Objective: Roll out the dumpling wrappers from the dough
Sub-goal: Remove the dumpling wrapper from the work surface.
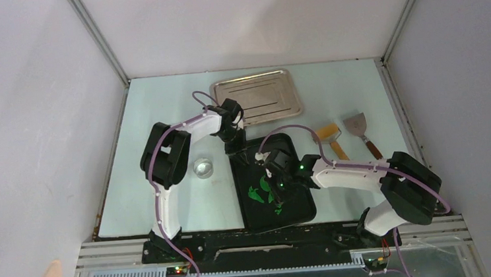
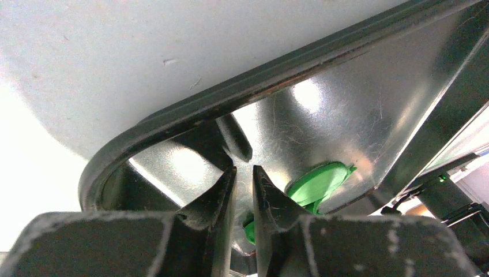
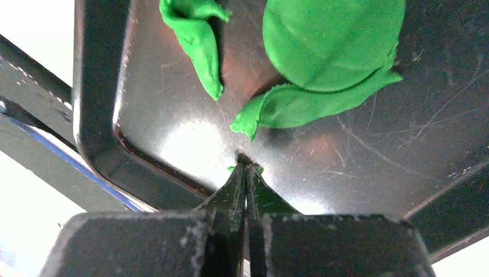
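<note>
- Right gripper (image 3: 245,168) has its tips pressed tight together on the black tray (image 3: 98,115) floor, with a tiny green crumb (image 3: 230,168) at them.
- We see the dough (image 3: 334,40) lying flat on that tray, just beyond the tips, with torn green scraps (image 3: 196,40) beside it.
- Left gripper (image 2: 243,173) hangs over the tray's far left corner, its fingers a little way apart.
- We see a silver tray (image 1: 257,96) at the table's (image 1: 162,118) far edge, and a wooden roller (image 1: 329,134) near the right edge.
</note>
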Controlling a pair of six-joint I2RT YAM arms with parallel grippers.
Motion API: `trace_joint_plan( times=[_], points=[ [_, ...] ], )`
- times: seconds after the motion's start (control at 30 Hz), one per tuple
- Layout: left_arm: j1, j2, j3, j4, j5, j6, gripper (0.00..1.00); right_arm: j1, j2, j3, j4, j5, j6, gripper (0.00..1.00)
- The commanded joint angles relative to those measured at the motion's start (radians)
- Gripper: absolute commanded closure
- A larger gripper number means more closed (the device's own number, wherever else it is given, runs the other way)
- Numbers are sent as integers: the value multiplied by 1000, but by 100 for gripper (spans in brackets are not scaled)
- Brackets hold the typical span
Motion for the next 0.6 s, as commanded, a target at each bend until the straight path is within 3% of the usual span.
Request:
trace_joint_plan(
  times=[0.0,0.57],
  points=[
    [11,36,-27,25,-95,20,78,-29,23,69,41,-29,15,100],
    [12,42,-27,25,-96,22,78,-26,246,213,102,-70,-14,100]
  ],
)
